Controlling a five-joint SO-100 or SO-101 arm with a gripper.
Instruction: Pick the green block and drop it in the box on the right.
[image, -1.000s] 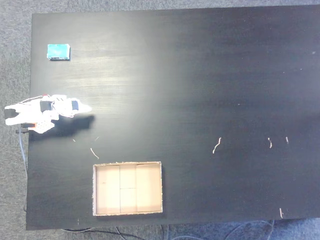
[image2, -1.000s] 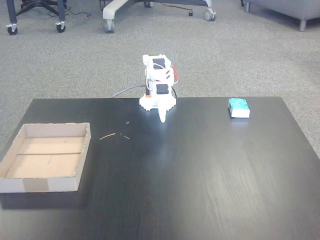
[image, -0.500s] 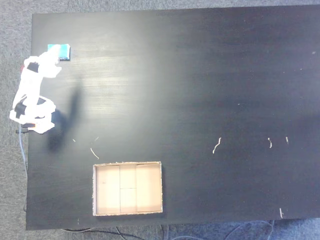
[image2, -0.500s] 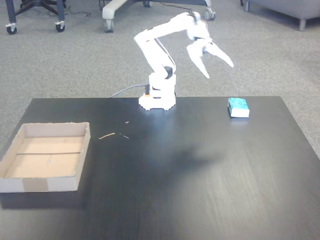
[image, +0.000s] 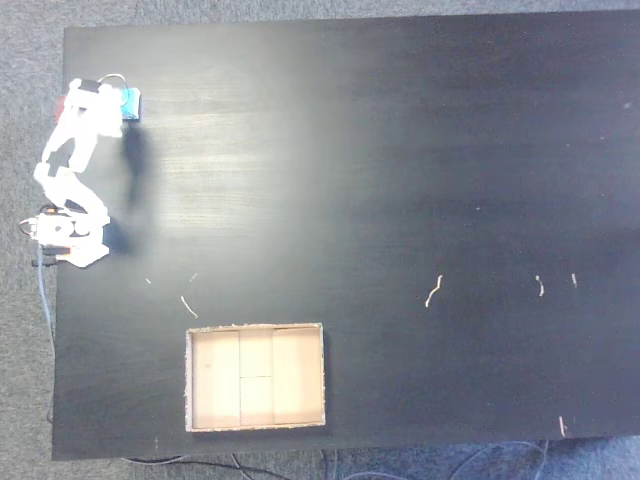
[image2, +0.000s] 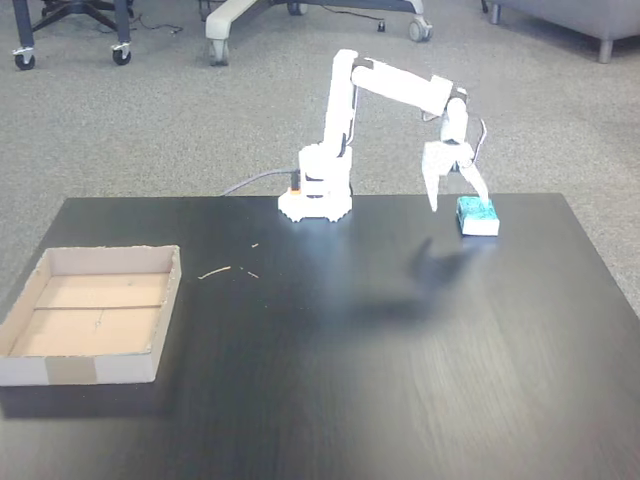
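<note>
The green block (image2: 479, 215) lies flat near the table's far right edge; in a fixed view from above the green block (image: 132, 102) sits at the top left, partly covered by the arm. My gripper (image2: 458, 203) hangs fingers-down just over the block's left side, open, one finger (image2: 433, 196) left of the block and the other over its top. From above, the gripper (image: 112, 106) overlaps the block. The tan cardboard box (image2: 80, 368) rests at the front left with nothing inside; from above the box (image: 256, 376) is at the bottom.
The black table (image: 400, 180) spreads wide beyond the arm. Small pale scraps (image: 432, 291) lie on it, some scraps (image2: 214, 271) near the box. The arm's base (image2: 315, 200) stands at the far edge with a cable behind. Chair wheels (image2: 222, 52) stand on the carpet.
The arm unfolded from its tucked pose, swung toward the green block, and the open gripper came down from mid-air to just over the block.
</note>
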